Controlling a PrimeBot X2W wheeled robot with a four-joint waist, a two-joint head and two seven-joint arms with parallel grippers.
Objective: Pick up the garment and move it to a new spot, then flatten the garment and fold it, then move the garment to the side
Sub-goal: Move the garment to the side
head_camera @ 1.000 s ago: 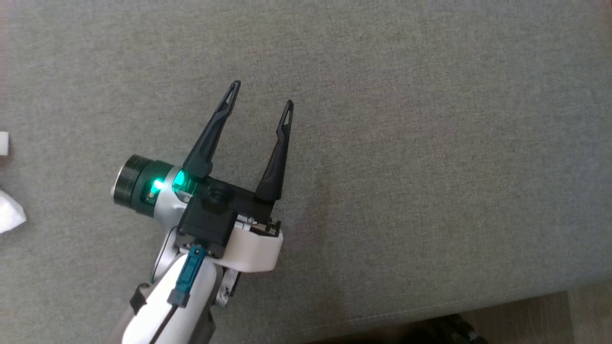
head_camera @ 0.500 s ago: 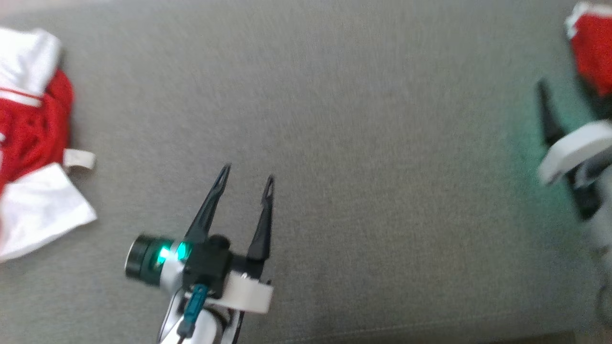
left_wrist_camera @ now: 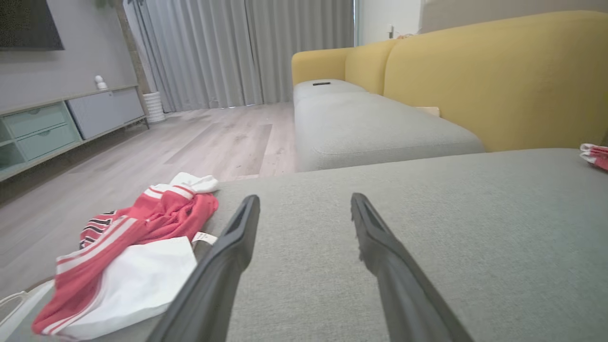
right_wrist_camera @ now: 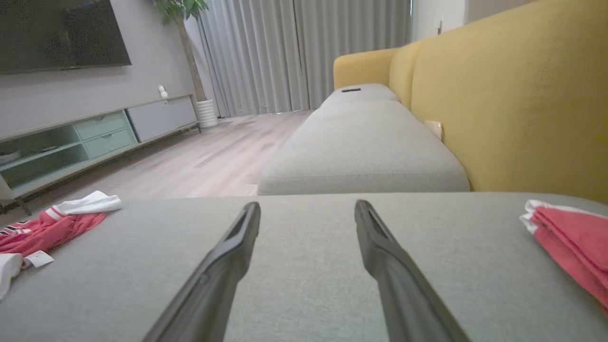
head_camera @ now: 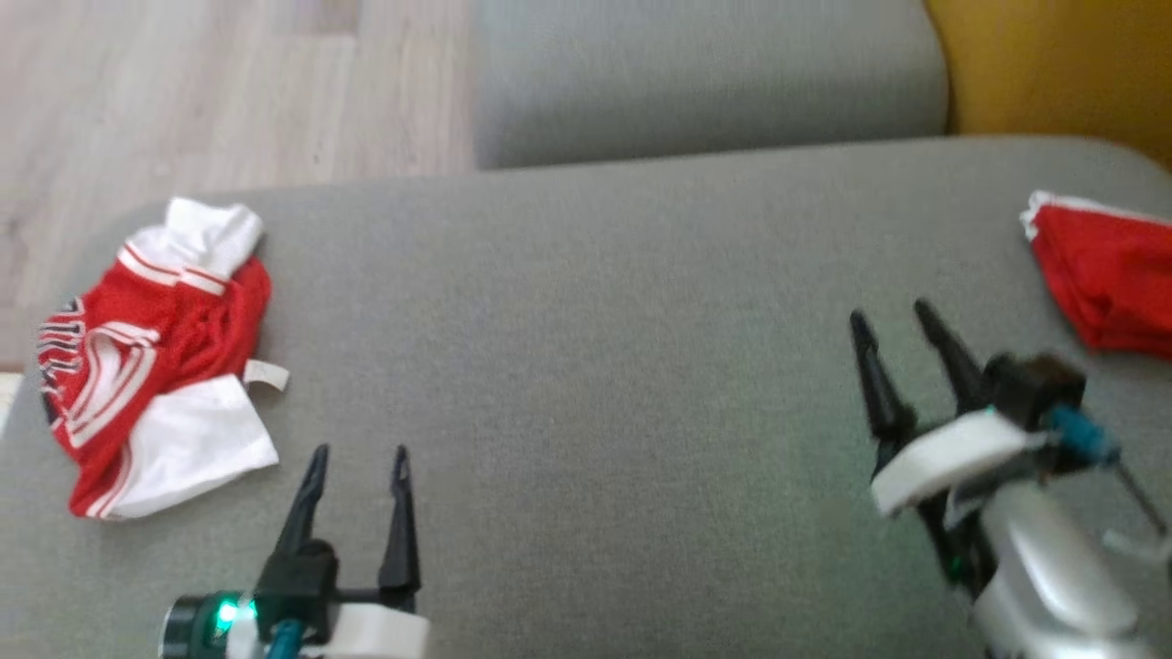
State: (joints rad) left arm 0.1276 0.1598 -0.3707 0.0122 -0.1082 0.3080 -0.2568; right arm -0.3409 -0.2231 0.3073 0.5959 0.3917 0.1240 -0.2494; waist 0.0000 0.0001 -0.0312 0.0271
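Two garments lie on the grey cushion (head_camera: 595,302): a crumpled red-and-white garment (head_camera: 156,366) at its left edge and a folded red garment (head_camera: 1112,275) at its right edge. My left gripper (head_camera: 359,453) and right gripper (head_camera: 891,314) hover over the cushion's near part, jaws apart, holding nothing.

The folded red garment (head_camera: 1108,275) runs off the right edge

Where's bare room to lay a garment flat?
Free: the middle of the cushion, between the crumpled garment at its left edge and the folded red garment at its right edge. Crowded: only those two ends.
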